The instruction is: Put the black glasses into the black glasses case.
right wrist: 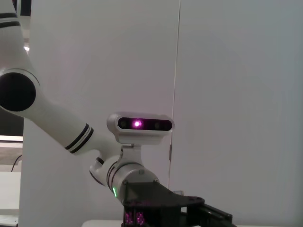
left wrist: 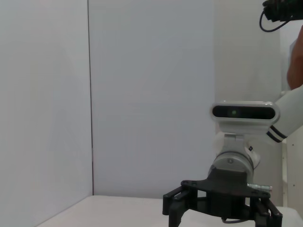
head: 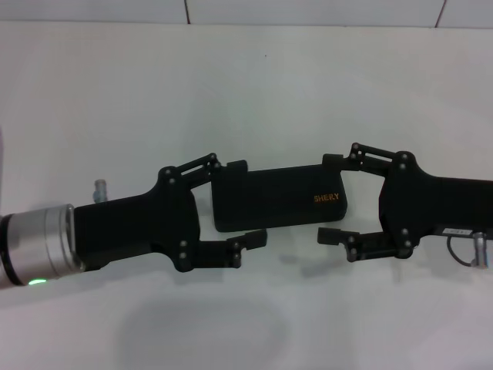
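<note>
Nearest the robot, the two lower fingers are seen above the white bench, just in front of the black glasses case: one belongs to the left pincer, the other to the right pincer. Each pincer stands spread wide, one finger before the case and one behind it, so that, seen from overhead, the case lies between the fingers at either end. Whether any finger actually touches the case cannot be told with certainty; the far fingers are seen at its rear corners, black upon black.

The case lies flat and closed at the middle of the bench, with its orange lettering at the end nearer the right pincer. The black glasses are not seen anywhere; it may be that they are already shut inside the case, though this cannot be confirmed.

From the left wrist view only the right pincer is shown, fingers apart, well above the bench.

The step in hand is judged to concern the case itself. If the glasses are still outside, the lid must next be raised: one end is to be steadied while the lid edge is lifted.
</note>
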Motion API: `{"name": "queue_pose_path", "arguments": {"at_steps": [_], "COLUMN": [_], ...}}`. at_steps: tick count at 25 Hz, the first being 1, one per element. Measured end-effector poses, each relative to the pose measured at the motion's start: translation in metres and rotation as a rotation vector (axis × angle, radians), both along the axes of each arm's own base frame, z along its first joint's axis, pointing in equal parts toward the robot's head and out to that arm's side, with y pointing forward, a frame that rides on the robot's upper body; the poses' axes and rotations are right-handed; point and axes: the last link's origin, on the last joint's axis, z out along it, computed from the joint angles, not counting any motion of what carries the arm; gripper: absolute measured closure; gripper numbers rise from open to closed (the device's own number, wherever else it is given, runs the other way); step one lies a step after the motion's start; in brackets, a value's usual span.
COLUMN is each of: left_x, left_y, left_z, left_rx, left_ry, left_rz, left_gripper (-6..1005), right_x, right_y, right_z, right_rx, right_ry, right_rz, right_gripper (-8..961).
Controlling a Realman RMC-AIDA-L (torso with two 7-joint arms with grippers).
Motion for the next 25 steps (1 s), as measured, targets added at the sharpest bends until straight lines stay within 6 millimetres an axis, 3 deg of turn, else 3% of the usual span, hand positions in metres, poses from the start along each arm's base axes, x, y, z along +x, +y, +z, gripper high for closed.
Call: {"name": "queue_pose_path", "arguments": {"at_steps": [9,16,25], "left_x": [-0.006,-0.016,-0.021], "left_y": [-0.002,-0.007,-0.011], "left_z": [0.004,0.023,0.026], "left_rx": [0.025,0.075,0.073], "left_ry": [0.008,-0.031,-0.019], "left_rz": [-0.002,0.011,0.021], "left_gripper": [110,110,110], "right_x": [0.000,0.000,-0.002], "right_y": [0.000,-0.002,0.000], "right_z": [-0.007,-0.012,-0.015], "right_rx": [0.007,-0.018,-0.025], "right_ry": [-0.005,-0.037,-0.068], "right_rz": [0.006,0.024,0.046], "right_gripper": [77,77,77]}}
